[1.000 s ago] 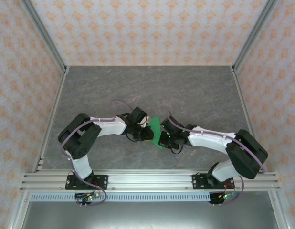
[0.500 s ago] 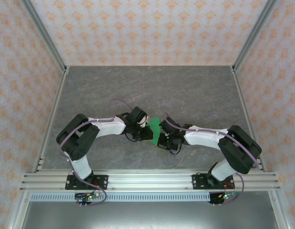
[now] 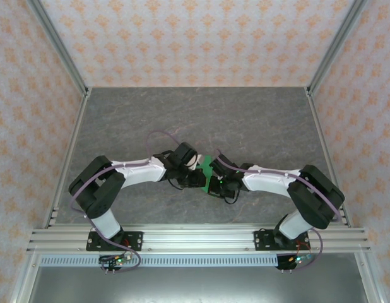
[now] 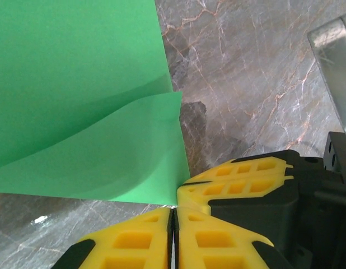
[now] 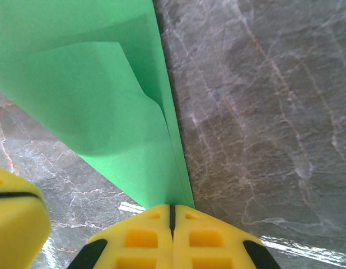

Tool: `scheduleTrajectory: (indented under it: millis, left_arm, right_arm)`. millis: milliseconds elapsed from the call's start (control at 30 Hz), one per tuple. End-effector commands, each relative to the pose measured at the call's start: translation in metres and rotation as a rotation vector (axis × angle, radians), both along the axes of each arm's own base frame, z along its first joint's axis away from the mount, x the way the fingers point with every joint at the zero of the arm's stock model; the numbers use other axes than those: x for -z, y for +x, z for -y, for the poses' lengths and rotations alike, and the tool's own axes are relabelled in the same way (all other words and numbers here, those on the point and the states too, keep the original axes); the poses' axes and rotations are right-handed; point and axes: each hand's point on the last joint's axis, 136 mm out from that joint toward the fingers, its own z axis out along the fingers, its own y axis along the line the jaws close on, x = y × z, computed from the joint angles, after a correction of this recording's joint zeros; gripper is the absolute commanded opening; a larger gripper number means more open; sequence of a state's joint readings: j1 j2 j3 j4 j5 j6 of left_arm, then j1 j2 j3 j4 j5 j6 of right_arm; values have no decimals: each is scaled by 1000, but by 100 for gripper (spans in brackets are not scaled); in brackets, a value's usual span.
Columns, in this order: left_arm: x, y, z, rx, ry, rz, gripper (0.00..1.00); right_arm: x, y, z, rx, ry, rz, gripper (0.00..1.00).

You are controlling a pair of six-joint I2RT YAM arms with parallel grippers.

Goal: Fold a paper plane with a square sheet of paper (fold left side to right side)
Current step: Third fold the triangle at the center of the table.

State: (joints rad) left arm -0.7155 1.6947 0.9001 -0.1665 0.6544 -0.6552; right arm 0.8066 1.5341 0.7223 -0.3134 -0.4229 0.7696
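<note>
The square sheet of paper (image 3: pixel 206 166), doubled over, lies on the grey surface (image 3: pixel 258 120) between both arms. The right hand (image 5: pixel 172 208) is closed and pinches its corner. The left hand (image 4: pixel 174 212) is closed too, empty, its tips just beside that corner.

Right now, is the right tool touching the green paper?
Touching. The right wrist view shows the right tool pinching a corner of the green paper.
</note>
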Motion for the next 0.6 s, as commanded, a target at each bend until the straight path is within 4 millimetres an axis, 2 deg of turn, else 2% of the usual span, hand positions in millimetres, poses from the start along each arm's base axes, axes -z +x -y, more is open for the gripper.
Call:
scheduleTrajectory:
  millis: [0, 267, 567]
  left_arm:
    - [10, -1, 2, 4, -2, -16, 10]
    - [19, 0, 3, 6, 2, -21, 10]
    - [38, -1, -6, -4, 67, -32, 9]
  right_arm:
    - [29, -19, 38, 2, -186, -68, 0]
    - [30, -21, 40, 0, -195, -71, 0]
    - [30, -24, 46, -9, -223, -78, 0]
